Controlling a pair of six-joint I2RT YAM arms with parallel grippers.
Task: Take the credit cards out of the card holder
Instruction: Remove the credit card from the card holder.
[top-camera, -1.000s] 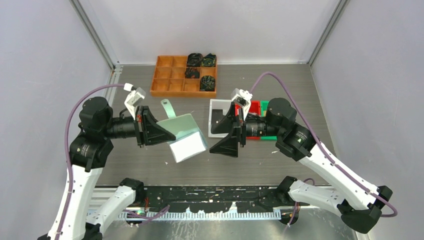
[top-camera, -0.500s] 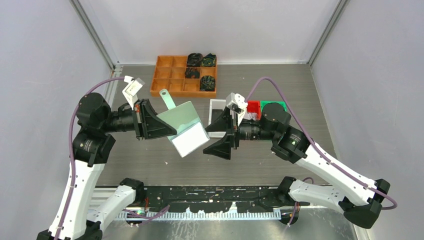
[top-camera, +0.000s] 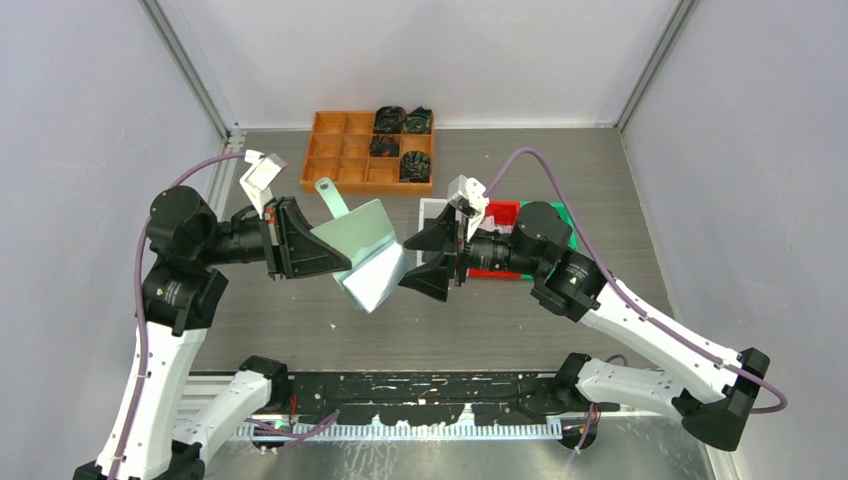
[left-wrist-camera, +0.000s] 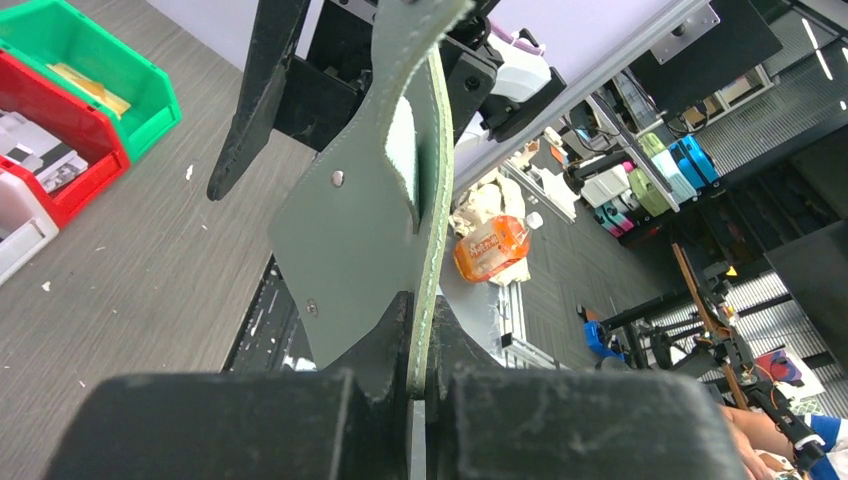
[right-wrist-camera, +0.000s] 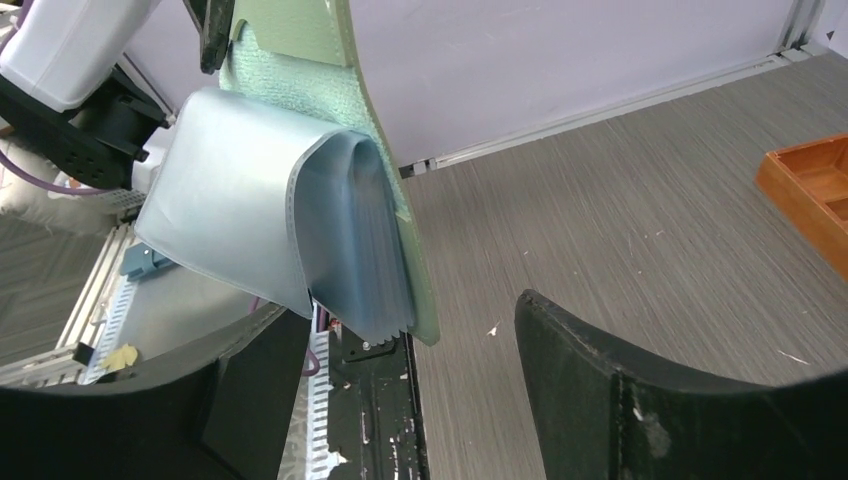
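Observation:
The card holder (top-camera: 360, 238), a pale sage-green bifold with a tab, hangs open in the air over the table's middle. My left gripper (top-camera: 322, 250) is shut on its green flap (left-wrist-camera: 350, 220), pinching the edge between both fingers (left-wrist-camera: 420, 310). Its light blue pockets (right-wrist-camera: 260, 210) bulge toward my right gripper (top-camera: 416, 258), which is open with one finger on each side of the holder's lower corner (right-wrist-camera: 408, 312), not touching it. No credit cards show in the pockets. A flat tan card (left-wrist-camera: 88, 88) lies in the green bin and a grey-white one (left-wrist-camera: 40, 165) in the red bin.
An orange tray (top-camera: 345, 150) with black coiled items stands at the back. White (top-camera: 424, 240), red (top-camera: 508, 208) and green (top-camera: 562, 212) bins sit side by side behind the right arm. Grey walls close in both sides.
My right gripper has moved left up to the holder and its jaws have narrowed. The left arm has tilted the holder, swinging the pale pocket side down toward the right gripper.

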